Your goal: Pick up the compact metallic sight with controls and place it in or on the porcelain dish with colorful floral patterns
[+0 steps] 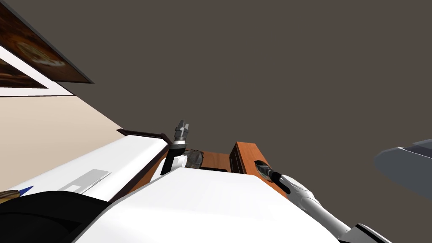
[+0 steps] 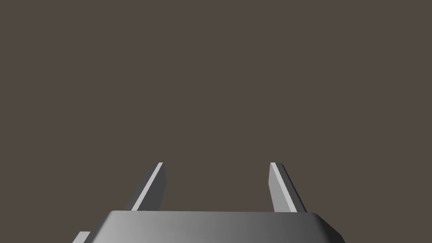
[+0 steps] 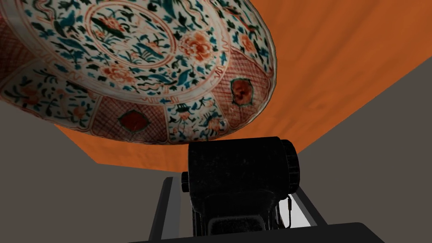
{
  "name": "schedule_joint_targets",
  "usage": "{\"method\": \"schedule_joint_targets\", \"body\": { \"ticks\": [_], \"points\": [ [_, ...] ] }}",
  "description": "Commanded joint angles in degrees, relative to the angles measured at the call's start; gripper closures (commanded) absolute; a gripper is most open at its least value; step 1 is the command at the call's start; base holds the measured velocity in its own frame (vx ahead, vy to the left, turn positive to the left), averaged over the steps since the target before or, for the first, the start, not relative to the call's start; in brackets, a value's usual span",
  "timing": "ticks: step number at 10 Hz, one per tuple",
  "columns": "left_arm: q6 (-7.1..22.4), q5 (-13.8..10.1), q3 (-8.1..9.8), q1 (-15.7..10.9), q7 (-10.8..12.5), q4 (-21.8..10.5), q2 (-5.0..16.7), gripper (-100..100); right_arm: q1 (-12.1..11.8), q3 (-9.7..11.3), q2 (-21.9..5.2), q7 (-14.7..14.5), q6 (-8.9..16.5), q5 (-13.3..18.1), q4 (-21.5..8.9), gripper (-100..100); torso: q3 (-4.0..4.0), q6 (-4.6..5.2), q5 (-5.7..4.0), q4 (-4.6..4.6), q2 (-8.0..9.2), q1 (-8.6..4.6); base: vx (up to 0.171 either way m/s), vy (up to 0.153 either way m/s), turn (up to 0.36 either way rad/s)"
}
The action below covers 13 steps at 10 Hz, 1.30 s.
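Observation:
My right gripper [image 3: 236,187] is shut on a small black sight [image 3: 240,168] with a round knob on its side; the fingers [image 3: 165,202] press its flanks. Just beyond the sight, a round dish [image 3: 126,55] painted with red, teal and green flowers lies on an orange wooden top [image 3: 337,63]. The sight hangs close to the dish's rim, off to one side of it. In the head view the right gripper [image 1: 258,163] reaches over the wooden furniture [image 1: 249,154]. My left gripper [image 1: 182,125] is raised beside it, open and empty [image 2: 215,168].
A long white piece of furniture [image 1: 105,164] runs along my left side. A mottled grey thing [image 1: 195,157] lies on the wooden top behind the left arm. A grey shape [image 1: 405,164] juts in at the right. Brown-grey floor [image 1: 274,63] spreads beyond.

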<state>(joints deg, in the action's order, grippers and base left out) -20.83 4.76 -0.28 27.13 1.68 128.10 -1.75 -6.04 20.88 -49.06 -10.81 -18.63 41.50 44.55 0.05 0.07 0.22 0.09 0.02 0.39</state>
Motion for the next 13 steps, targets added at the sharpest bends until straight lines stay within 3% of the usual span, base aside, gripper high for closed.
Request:
{"method": "schedule_joint_targets", "body": {
  "ticks": [1, 6, 7, 8, 12, 13],
  "points": [
    [0.0, 0.0, 0.0, 0.0, 0.0, 0.0, 0.0, 0, 0.2, 0.0, -1.1, 1.6, -0.8, 2.4, -1.0, 100, 0.0, 0.0, 0.0, 0.0, 0.0, 0.0, 0.032, -0.018, -0.013],
    [0.0, 0.0, 0.01, 0.0, 0.0, 0.0, 0.0, 0, -1.0, 0.6, -4.2, 5.2, -2.3, 7.3, -1.9, 100, 0.08, 0.02, 0.0, 0.03, 0.15, -0.27, 0.003, -0.061, -0.006],
    [0.0, 0.0, 0.01, 0.0, 0.0, 0.0, 0.0, 0, -0.7, 0.3, -3.9, 4.5, -2.1, 6.7, -1.9, 100, 0.14, 0.04, -0.02, 0.03, 0.27, -0.25, -0.02, -0.031, -0.01],
    [0.0, 0.0, 0.0, 0.0, 0.0, 0.0, 0.0, 0, -0.9, 0.3, -4.1, 4.6, -2.1, 6.8, -1.9, -100, 0.14, -0.02, -0.04, 0.05, 0.23, -0.1, -0.004, -0.008, -0.002],
    [0.0, 0.0, 0.0, 0.0, 0.0, 0.0, 0.0, 0, -0.9, 0.3, -4.1, 4.6, -2.1, 6.8, -1.9, -100, 0.08, -0.04, 0.01, 0.03, 0.13, 0.07, 0.0, 0.0, 0.0],
    [0.0, 0.0, 0.0, 0.0, 0.0, 0.0, 0.0, 0, -0.9, 0.3, -4.1, 4.6, -2.1, 6.8, -1.9, 0, 0.08, -0.04, 0.01, 0.03, 0.13, 0.07, 0.0, 0.0, 0.0]
  ]
}}
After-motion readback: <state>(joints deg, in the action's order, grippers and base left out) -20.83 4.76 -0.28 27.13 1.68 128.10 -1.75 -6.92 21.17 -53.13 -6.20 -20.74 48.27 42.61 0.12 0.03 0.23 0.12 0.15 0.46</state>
